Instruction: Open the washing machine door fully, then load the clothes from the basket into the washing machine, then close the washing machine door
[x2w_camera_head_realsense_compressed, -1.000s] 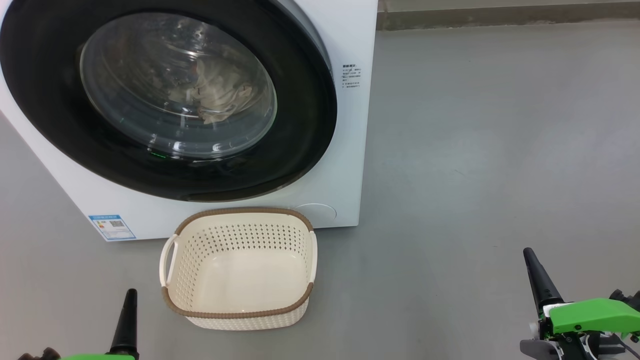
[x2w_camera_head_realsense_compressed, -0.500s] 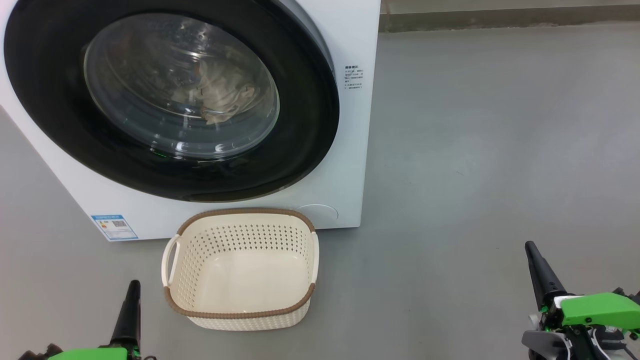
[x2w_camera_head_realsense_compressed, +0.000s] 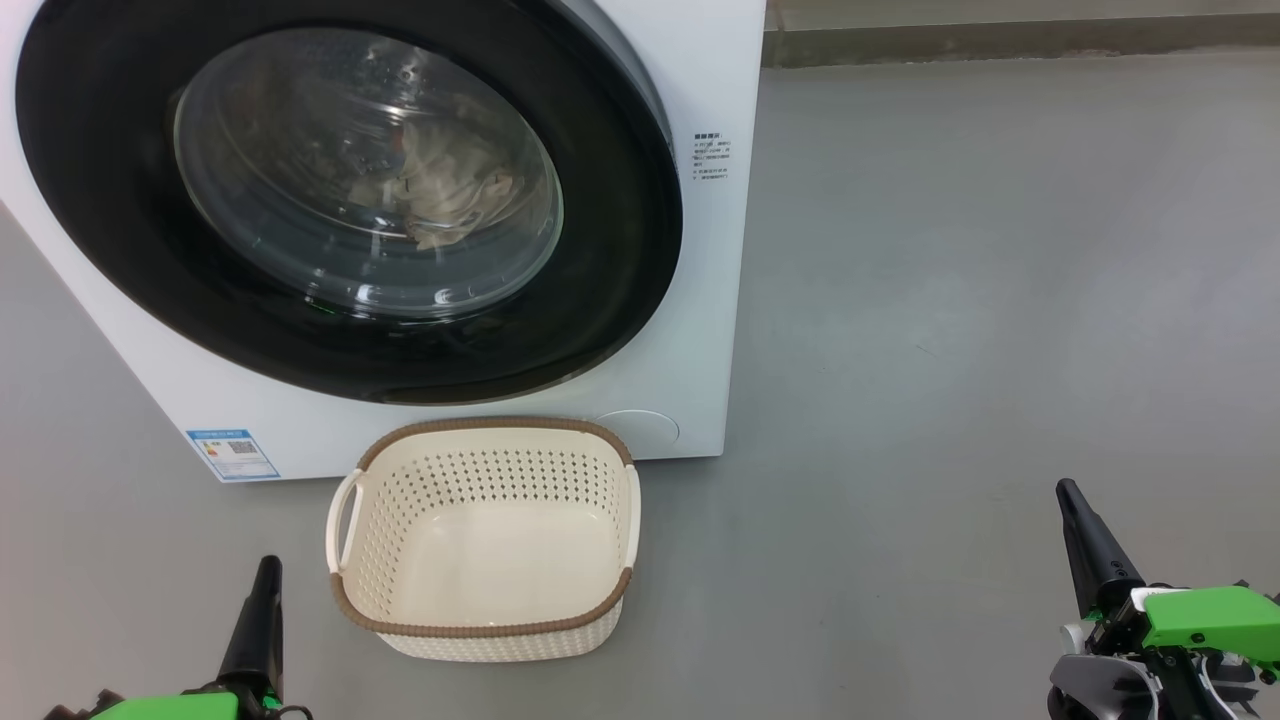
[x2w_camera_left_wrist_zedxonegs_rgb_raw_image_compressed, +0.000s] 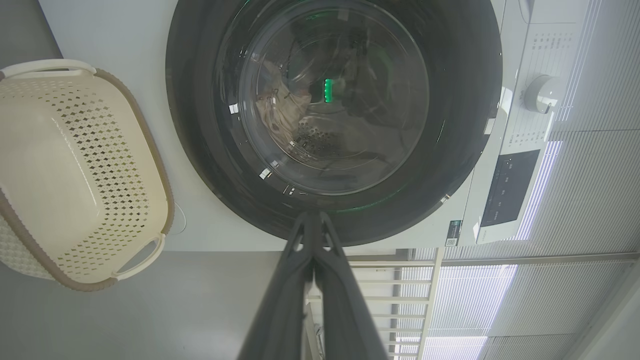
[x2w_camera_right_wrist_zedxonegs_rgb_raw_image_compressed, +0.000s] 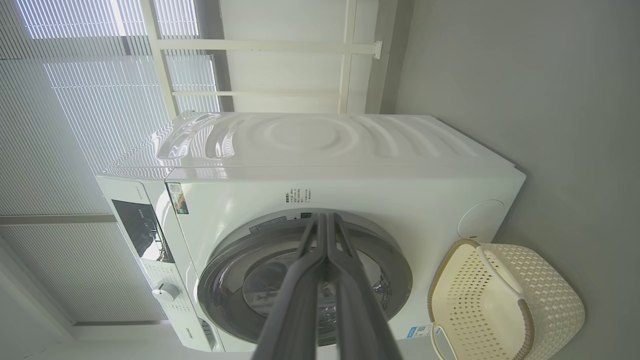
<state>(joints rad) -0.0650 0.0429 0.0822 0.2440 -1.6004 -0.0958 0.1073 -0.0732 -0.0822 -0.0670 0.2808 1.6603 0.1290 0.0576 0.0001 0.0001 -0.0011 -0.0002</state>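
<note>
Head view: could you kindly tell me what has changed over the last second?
The camera shifted a little, so the washing machine and basket only seem to slide. The left fingers and right fingers crept slightly up the view, shut and holding nothing. The washing machine door stays closed, clothes inside, basket empty.

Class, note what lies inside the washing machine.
Through the glass of the shut door, crumpled cream clothes lie in the drum. The black rim and reflections hide the rest.
</note>
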